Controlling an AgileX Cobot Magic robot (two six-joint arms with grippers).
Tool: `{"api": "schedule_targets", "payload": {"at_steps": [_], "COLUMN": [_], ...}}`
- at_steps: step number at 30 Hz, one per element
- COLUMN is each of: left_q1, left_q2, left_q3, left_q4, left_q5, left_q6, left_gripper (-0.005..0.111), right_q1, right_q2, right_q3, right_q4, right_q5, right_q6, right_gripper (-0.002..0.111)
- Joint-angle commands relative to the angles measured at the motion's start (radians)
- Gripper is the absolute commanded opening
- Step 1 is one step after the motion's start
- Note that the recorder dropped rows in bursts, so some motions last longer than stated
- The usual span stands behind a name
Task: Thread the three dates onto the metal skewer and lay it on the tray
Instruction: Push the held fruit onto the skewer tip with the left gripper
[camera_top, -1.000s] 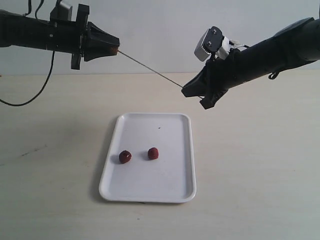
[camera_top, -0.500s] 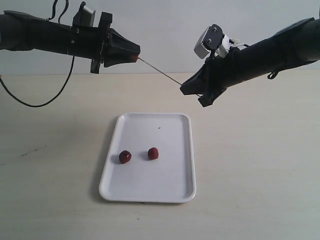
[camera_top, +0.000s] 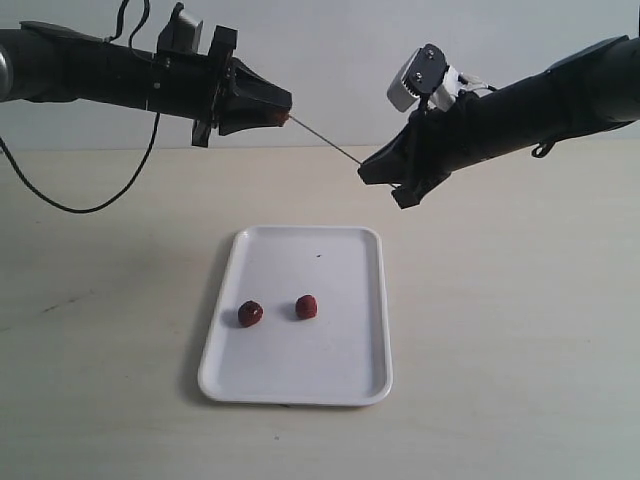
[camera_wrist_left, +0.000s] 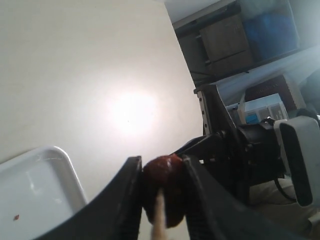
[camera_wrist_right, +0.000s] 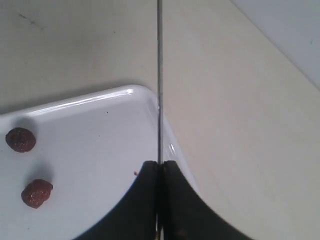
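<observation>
**One date pinched at left, skewer clamped at right, two dates on the tray**

The left gripper (camera_top: 283, 113), black and wedge-shaped, hangs above the far left of the table (camera_top: 500, 320). Its jaws are part-closed on a dark red, wrinkled date (camera_wrist_left: 164, 175), and in the exterior view only a reddish sliver of it shows at the tip. In the left wrist view a pale, blurred rod lies against the date between the fingers. Whether it passes through the fruit cannot be made out.

The metal skewer (camera_top: 325, 143), a thin straight grey rod, slants down to the right from that date to the right gripper (camera_top: 366, 172). The smooth black jaws of this gripper press tight on the skewer and hide its gripped end.

Nearer, on the matte beige table, lies the glossy white tray (camera_top: 350, 380), rectangular with rounded corners and a low rim. Two loose dates, small roundish lumps, sit apart across its middle, one (camera_top: 250, 314) left of the other (camera_top: 306, 307). A tiny dark speck (camera_top: 319, 255) marks the tray's far half.
</observation>
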Motion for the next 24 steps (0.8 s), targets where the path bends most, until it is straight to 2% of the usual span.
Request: {"api": "schedule_targets", "payload": {"at_steps": [1,8,14,16,20,24], "left_q1": [-0.016,-0.018,-0.018,-0.018,-0.014,-0.003], "left_q2": [-0.005,-0.005,-0.005,-0.005,-0.005,-0.005], "left_q3": [0.000,0.000,0.000,0.000,0.000,0.000], "left_q4": [0.003,0.003,0.003,0.003,0.003,0.021], "left_q5": [0.032,0.032,0.032,0.025,0.012,0.012], "left_q6": [0.008,0.032,0.031,0.031,0.032,0.032], "left_gripper": [0.027,0.029,0.053,0.057,0.058,0.058], "right_q1": [0.003,0.003,0.003,0.003,0.003,0.003], "right_q2": [-0.003,-0.003,-0.003,-0.003,-0.003,-0.003], "right_q3": [-0.007,-0.007,-0.007,-0.007,-0.007,-0.007], "right_q4": [0.058,0.066,0.066,0.066,0.066,0.059], "right_q5": [-0.012,-0.012,-0.012,-0.014,-0.033,-0.128], "right_q6": [0.001,0.001,0.000,0.000,0.000,0.036], "right_gripper": [0.000,0.000,0.000,0.000,0.000,0.000]}}
